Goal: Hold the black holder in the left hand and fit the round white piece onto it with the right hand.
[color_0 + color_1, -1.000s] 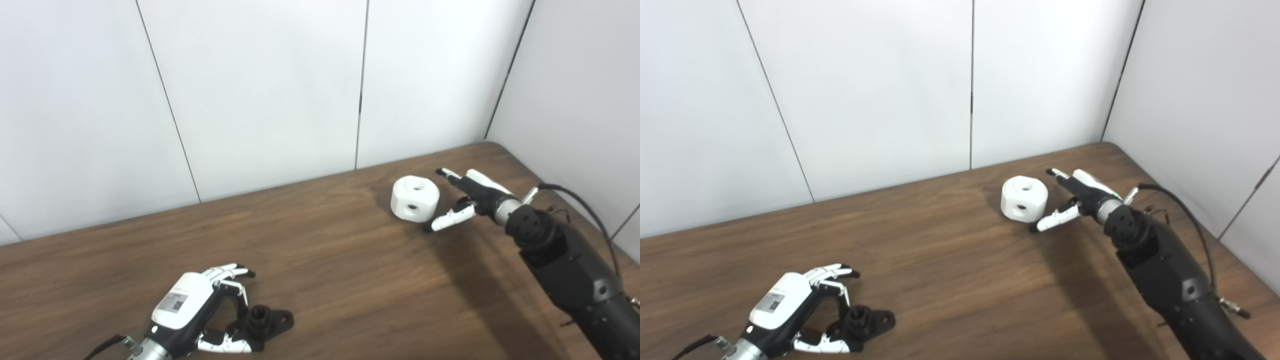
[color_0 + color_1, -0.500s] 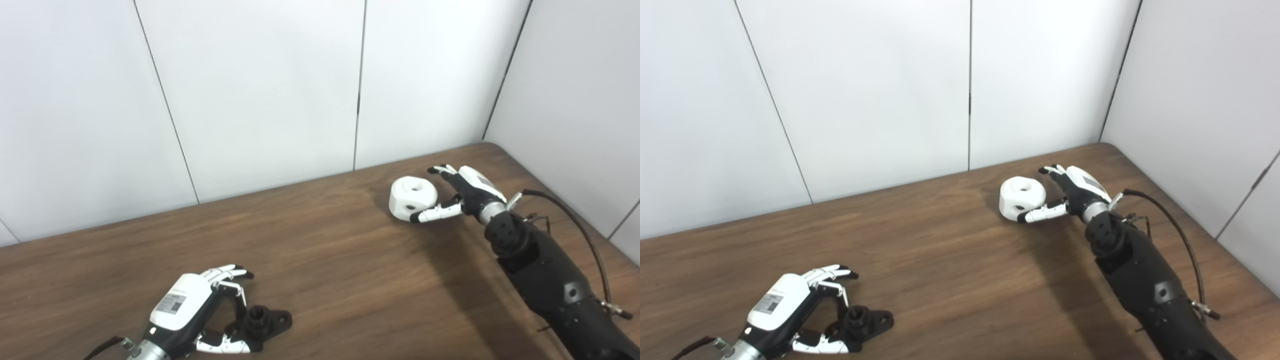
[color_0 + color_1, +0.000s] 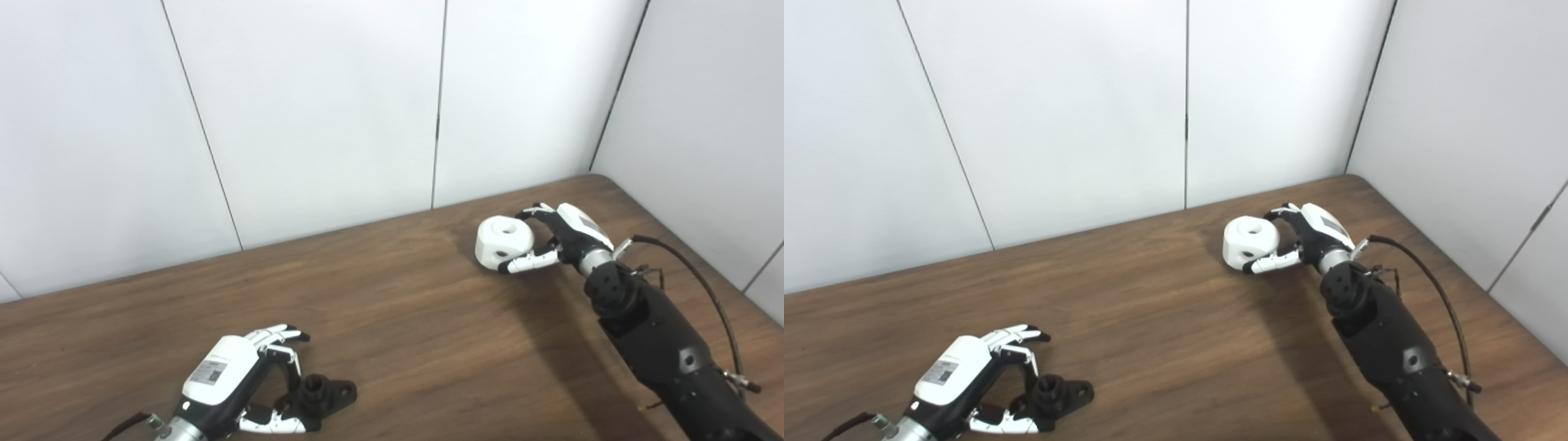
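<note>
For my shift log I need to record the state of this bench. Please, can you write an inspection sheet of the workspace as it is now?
Surface: brown wooden table, bare between the two work spots.
Job's things: black holder lies on the table at the near left; round white piece stands at the far right, not yet fitted.
Clutter: nothing seen.
Hands: left hand curls around the holder, grasp not clear; right hand wraps the white piece with fingers and thumb.
Cables: black cable loops beside the right forearm.
Surroundings: white wall panels behind and to the right.
</note>
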`<action>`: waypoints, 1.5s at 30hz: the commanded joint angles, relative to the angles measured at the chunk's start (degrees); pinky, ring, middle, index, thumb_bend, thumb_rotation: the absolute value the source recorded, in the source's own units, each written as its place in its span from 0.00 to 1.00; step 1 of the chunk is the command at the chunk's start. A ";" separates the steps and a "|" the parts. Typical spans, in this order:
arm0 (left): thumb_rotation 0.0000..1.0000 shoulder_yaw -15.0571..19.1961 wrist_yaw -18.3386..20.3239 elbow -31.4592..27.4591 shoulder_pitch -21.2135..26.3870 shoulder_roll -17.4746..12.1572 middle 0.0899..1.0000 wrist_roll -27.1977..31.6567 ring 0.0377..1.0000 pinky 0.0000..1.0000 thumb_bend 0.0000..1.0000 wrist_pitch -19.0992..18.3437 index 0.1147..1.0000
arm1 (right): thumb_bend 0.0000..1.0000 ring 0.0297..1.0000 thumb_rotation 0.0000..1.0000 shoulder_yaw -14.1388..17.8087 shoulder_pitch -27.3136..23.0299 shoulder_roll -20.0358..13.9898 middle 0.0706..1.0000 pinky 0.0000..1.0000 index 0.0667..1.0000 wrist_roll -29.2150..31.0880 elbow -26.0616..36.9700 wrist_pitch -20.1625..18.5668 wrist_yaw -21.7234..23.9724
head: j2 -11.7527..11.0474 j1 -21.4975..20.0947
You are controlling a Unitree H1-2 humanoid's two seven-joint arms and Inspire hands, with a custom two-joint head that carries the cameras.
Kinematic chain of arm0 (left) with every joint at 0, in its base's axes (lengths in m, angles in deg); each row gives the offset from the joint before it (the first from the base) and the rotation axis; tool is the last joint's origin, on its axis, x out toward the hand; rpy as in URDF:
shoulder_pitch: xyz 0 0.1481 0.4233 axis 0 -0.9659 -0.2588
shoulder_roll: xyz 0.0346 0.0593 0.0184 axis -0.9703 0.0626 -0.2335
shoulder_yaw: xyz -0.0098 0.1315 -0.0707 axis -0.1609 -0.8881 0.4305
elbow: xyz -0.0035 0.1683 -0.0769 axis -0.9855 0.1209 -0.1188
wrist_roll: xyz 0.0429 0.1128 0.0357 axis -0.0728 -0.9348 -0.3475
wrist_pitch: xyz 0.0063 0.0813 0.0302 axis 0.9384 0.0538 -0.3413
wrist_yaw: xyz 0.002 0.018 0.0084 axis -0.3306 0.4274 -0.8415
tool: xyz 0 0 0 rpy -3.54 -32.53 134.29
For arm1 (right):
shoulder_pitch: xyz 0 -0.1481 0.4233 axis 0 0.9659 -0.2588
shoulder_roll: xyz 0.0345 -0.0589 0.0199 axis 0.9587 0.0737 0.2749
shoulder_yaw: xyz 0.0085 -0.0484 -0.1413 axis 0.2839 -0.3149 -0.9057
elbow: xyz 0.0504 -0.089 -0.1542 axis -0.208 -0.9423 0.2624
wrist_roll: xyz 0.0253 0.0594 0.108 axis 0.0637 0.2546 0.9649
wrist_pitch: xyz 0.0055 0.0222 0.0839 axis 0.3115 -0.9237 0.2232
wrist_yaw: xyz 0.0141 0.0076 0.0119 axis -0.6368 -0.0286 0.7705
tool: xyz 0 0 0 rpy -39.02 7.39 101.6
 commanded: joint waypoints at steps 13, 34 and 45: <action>0.05 -1.62 4.54 4.06 -3.00 -2.48 0.80 -3.90 0.86 0.80 0.52 -2.92 0.42 | 0.87 0.87 0.27 -3.60 -2.18 2.57 0.90 0.75 0.61 -0.01 -2.49 2.95 -1.22 | 0.61 1.02; 0.05 -1.87 4.44 3.42 -3.60 -2.04 0.81 -4.28 0.86 0.81 0.52 -4.15 0.42 | 0.52 0.73 0.13 -3.52 -1.41 11.82 0.70 0.61 0.45 -3.47 -7.27 11.49 -21.93 | 0.95 4.01; 0.05 -1.91 4.39 4.52 -2.38 -1.09 0.82 -3.91 0.87 0.83 0.52 -4.47 0.42 | 0.52 0.73 0.14 -7.37 -0.50 11.68 0.71 0.63 0.44 -4.86 4.90 9.81 -15.31 | 1.61 7.22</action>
